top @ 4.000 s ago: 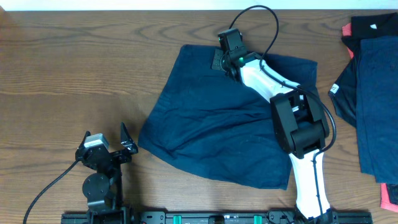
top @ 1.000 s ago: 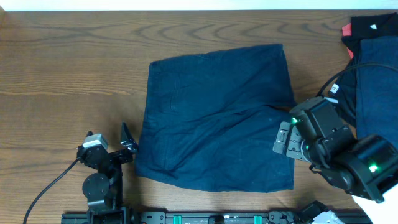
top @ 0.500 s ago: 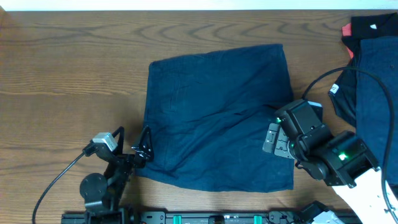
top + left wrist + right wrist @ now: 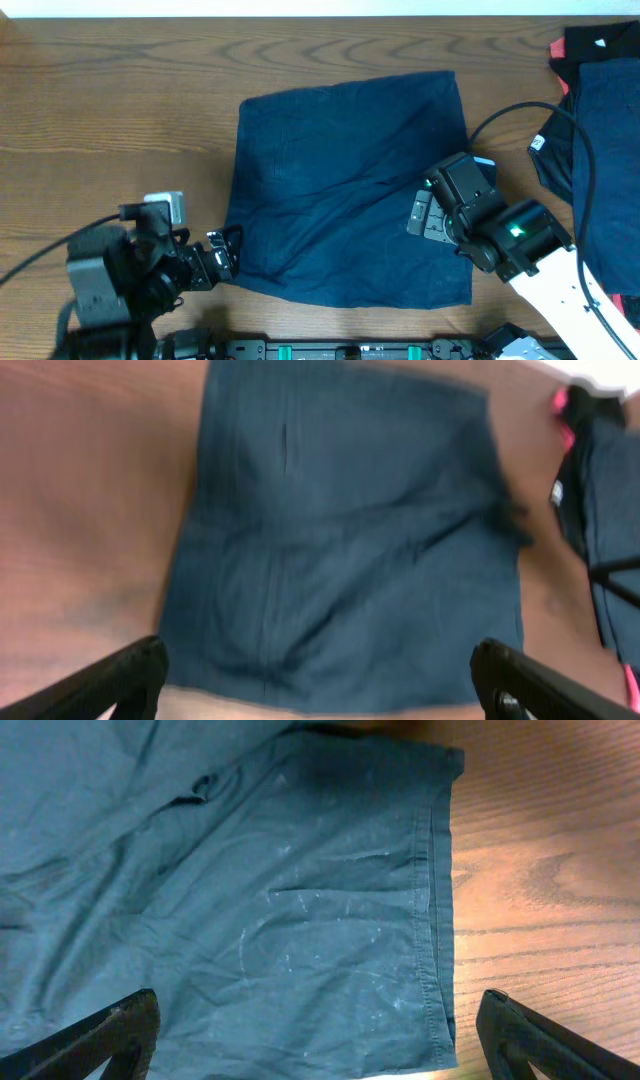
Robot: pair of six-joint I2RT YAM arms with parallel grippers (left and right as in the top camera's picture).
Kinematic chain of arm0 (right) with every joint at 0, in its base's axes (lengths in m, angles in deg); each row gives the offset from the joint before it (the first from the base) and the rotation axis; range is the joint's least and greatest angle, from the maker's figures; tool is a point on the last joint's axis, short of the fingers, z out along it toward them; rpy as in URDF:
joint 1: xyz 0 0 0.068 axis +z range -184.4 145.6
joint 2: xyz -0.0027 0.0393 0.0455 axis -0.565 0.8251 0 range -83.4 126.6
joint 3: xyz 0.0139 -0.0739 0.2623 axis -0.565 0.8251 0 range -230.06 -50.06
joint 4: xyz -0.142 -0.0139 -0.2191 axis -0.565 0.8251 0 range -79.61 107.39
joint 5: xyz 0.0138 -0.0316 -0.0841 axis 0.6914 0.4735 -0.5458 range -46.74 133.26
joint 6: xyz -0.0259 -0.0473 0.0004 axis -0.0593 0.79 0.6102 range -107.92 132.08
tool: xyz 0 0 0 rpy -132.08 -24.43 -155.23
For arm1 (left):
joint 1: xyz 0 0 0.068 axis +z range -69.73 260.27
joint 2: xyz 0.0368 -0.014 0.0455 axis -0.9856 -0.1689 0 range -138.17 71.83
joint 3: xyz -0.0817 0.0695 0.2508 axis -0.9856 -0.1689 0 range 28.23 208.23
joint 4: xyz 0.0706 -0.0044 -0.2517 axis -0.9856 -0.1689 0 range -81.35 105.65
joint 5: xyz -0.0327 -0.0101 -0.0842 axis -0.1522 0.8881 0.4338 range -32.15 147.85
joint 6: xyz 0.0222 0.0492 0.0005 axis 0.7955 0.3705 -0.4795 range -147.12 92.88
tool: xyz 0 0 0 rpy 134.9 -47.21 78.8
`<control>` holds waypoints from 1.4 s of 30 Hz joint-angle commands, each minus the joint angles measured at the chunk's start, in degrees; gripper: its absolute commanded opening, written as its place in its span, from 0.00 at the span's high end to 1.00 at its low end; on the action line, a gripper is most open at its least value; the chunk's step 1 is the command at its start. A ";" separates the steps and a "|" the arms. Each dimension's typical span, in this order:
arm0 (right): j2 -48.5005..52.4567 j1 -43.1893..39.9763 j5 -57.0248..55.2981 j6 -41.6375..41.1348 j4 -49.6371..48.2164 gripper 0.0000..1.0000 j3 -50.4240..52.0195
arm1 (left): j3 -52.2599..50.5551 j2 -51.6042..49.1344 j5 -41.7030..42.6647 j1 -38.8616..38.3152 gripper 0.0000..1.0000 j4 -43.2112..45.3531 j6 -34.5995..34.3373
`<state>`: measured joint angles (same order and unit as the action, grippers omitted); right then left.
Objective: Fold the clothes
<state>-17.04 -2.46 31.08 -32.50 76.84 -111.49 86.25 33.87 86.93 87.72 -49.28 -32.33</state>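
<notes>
**Navy cloth flat, both jaws agape**

I see the soft navy garment (image 4: pixel 345 190), a creased rectangle with stitched hems, centred on the wood-grain table (image 4: pixel 120 120). My left gripper (image 4: pixel 222 255) stands wide apart at its near-left corner. My right gripper (image 4: pixel 422 216) is spread over its right side. Open wood lies leftward.

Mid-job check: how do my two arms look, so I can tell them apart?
The left arm is all black with a pale grey block on top. The right arm has a white link, black housing, green light and looping black cable.
</notes>
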 commanded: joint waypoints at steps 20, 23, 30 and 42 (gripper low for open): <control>1.27 -16.09 2.19 -2.51 -0.28 0.01 0.28 | 2.16 -21.31 -9.29 -0.42 0.02 -14.53 -4.50; 1.27 -16.09 2.16 -2.49 -0.24 0.01 0.28 | 2.16 -26.43 -9.64 -1.20 0.02 -14.32 -6.75; 1.27 -16.09 2.40 -2.49 -0.22 0.01 0.28 | 1.22 -32.26 -20.61 -4.96 0.02 -12.55 -19.91; 1.27 -16.09 2.38 0.04 -0.24 0.01 0.28 | -13.16 -33.33 -17.29 -8.92 0.02 0.13 -23.37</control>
<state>-15.79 -18.11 33.66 -33.94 76.52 -111.36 75.28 1.09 68.35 78.97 -50.37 -54.17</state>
